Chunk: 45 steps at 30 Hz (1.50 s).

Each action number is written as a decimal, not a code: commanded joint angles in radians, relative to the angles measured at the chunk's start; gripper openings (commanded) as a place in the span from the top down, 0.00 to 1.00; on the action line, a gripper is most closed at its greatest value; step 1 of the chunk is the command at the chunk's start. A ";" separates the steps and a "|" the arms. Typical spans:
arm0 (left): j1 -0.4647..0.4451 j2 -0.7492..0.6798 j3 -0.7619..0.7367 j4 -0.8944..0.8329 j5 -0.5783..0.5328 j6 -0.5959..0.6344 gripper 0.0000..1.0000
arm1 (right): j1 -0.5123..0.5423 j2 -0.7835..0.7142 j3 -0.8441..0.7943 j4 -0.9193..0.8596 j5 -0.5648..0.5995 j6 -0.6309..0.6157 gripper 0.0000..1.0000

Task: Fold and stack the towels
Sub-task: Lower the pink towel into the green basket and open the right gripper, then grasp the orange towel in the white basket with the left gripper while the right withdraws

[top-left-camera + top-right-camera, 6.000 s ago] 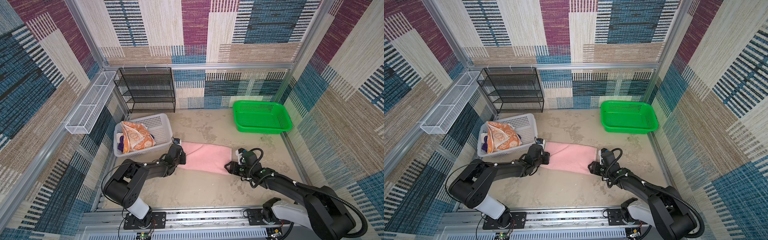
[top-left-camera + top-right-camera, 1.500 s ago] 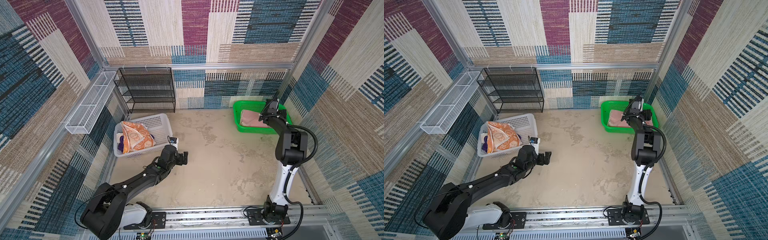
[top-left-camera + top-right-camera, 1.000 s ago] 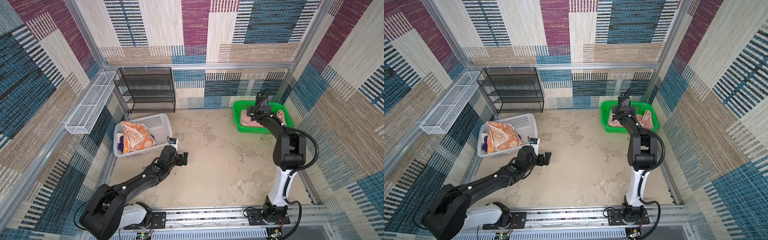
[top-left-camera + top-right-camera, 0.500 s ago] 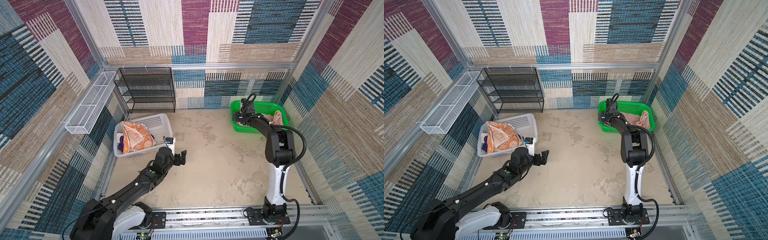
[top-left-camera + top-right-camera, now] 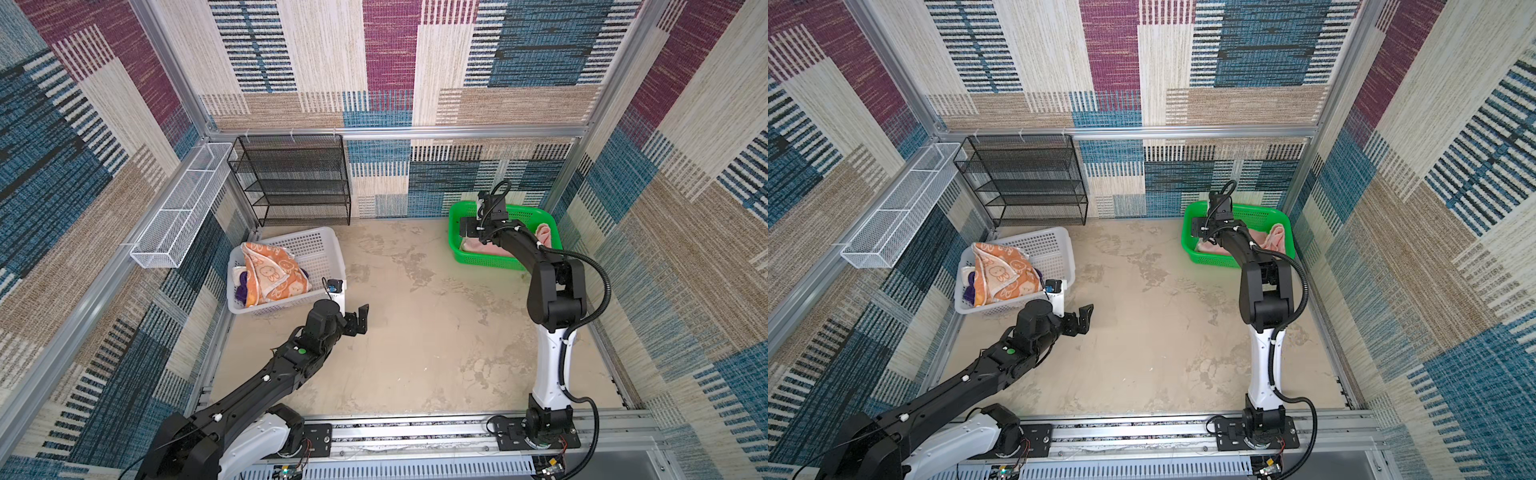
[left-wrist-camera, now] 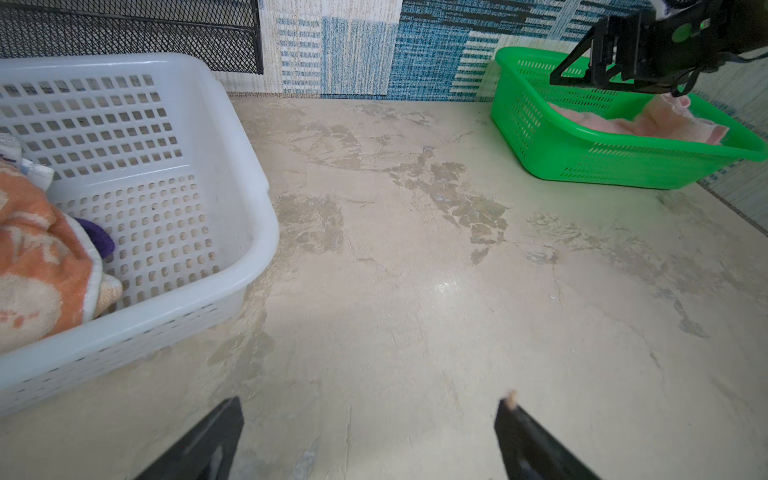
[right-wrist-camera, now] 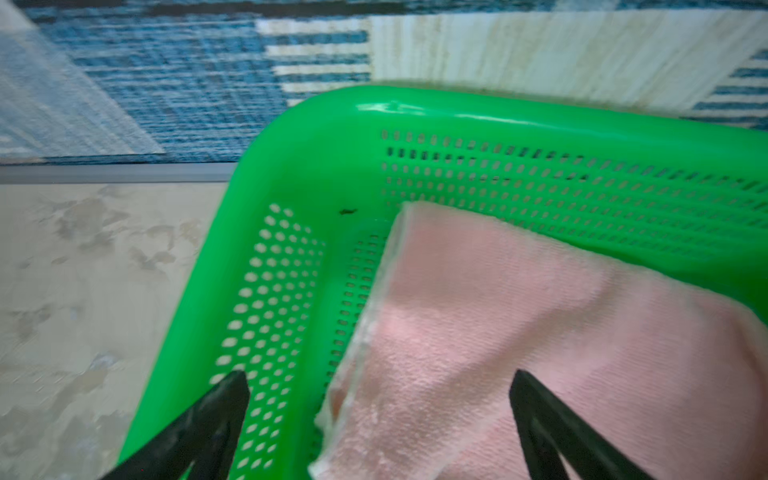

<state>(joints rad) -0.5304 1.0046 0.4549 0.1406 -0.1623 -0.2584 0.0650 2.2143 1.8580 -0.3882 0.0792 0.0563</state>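
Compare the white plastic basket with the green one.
The white perforated plastic basket sits at the left; the green perforated plastic basket sits at the back right. The white one holds a crumpled orange cartoon towel over purple cloth; the green one holds a pink towel. Both are open-topped.

No text, label, brand, number or sign can be read in any view. On the orange towel [image 5: 270, 276], which lies in the white basket [image 5: 320, 249] near the left edge of the tabletop [image 5: 415, 332], only cartoon figures are seen. Whether the pale marks near its far edge are letters cannot be told.
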 commanded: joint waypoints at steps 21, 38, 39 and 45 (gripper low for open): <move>0.001 -0.188 -0.080 -0.066 -0.080 0.028 0.01 | -0.190 -0.070 -0.034 -0.256 0.238 -0.005 0.01; 0.056 -0.077 0.277 -0.376 -0.304 0.021 0.01 | -0.065 -0.400 -0.338 0.021 -0.012 0.007 0.00; 0.075 -0.046 0.321 -0.414 -0.322 0.013 0.01 | -0.045 -0.418 -0.363 0.042 -0.024 0.005 0.00; 0.205 0.149 0.540 -0.581 -0.377 -0.024 0.01 | 0.067 -0.555 -0.544 0.171 -0.101 0.029 0.00</move>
<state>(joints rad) -0.3634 1.0950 0.9344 -0.3161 -0.4801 -0.2623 0.1040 1.7065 1.3628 -0.3298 0.0345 0.0589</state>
